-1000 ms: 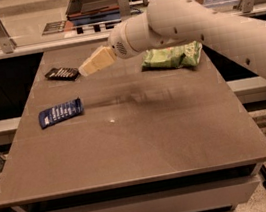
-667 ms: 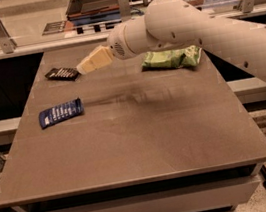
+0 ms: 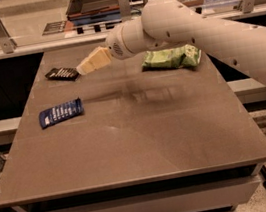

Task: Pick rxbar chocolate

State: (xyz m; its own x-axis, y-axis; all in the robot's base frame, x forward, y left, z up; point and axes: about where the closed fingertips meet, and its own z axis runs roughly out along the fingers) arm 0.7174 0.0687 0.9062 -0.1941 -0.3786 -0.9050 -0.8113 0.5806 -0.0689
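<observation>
Camera view looks across a brown tabletop [image 3: 144,141] on which three snacks lie well apart. The rxbar chocolate [image 3: 62,74], a small flat bar in a dark wrapper with pale lettering, lies flat at the far left. A blue-wrapped bar [image 3: 60,112] lies nearer, also on the left, and a green bag [image 3: 171,58] sits at the far right. The white arm [image 3: 200,25] reaches in from the right and ends in the pale end effector [image 3: 83,68], which points left and slightly down, with its tip just beside the right end of the rxbar chocolate. Nothing is held in it, and from this side-on angle one cannot tell whether it is spread or pressed together. It appears to hang a little above the surface rather than touch the bar, though the exact height is hard to judge. As for progress, the reach toward the correct item looks nearly finished and the two distractors are untouched. The grasp itself is not yet done: the end effector has to settle over the bar, close on it and lift it clear of the tabletop.
</observation>
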